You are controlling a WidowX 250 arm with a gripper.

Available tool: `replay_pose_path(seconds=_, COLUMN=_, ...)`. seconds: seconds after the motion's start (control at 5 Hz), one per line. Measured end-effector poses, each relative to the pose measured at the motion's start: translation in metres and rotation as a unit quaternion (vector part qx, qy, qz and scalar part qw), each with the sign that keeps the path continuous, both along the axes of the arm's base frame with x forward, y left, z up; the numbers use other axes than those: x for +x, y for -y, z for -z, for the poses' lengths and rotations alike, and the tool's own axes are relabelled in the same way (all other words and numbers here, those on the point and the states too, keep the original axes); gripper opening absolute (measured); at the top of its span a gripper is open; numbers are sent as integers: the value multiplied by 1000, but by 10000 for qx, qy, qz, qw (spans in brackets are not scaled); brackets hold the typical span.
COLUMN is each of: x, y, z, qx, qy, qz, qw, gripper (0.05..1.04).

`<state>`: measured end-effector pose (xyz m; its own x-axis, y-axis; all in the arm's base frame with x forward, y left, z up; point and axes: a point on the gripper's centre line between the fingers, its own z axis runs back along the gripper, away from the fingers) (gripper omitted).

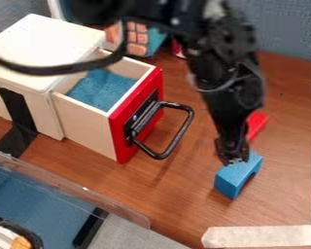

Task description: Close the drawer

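You lose the top of the black arm (228, 73) to the upper edge, where it blurs. The gripper (233, 156) hides part of the blue arch block (240, 174) and of a red object (257, 122) you can't identify. A dark cable (54, 70) covers a strip of the white cabinet (44, 39), which the left edge crops.

cabinet (41, 44): 1 | drawer (87, 124): 1 | handle (177, 138): 1 | blue block (233, 178): 1 | pale strips (262, 237): 3

even indoor light, soft shadows, slight overall blur
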<state>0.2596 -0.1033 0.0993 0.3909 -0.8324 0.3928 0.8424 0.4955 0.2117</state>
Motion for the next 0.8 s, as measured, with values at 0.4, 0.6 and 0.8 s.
replay_pose_path(seconds=0.4, x=-5, y=0, z=18, qx=-15, qy=-191, qz=1490, qw=9887, gripper=1001)
replay_pose_path(seconds=0.6, x=-1, y=1, z=28, qx=58, qy=-287, qz=1712, qw=9848, gripper=1001)
replay_pose_path(seconds=0.8, x=4, y=-1, z=38, qx=212, qy=-368, qz=1850, qw=9818, gripper=1001)
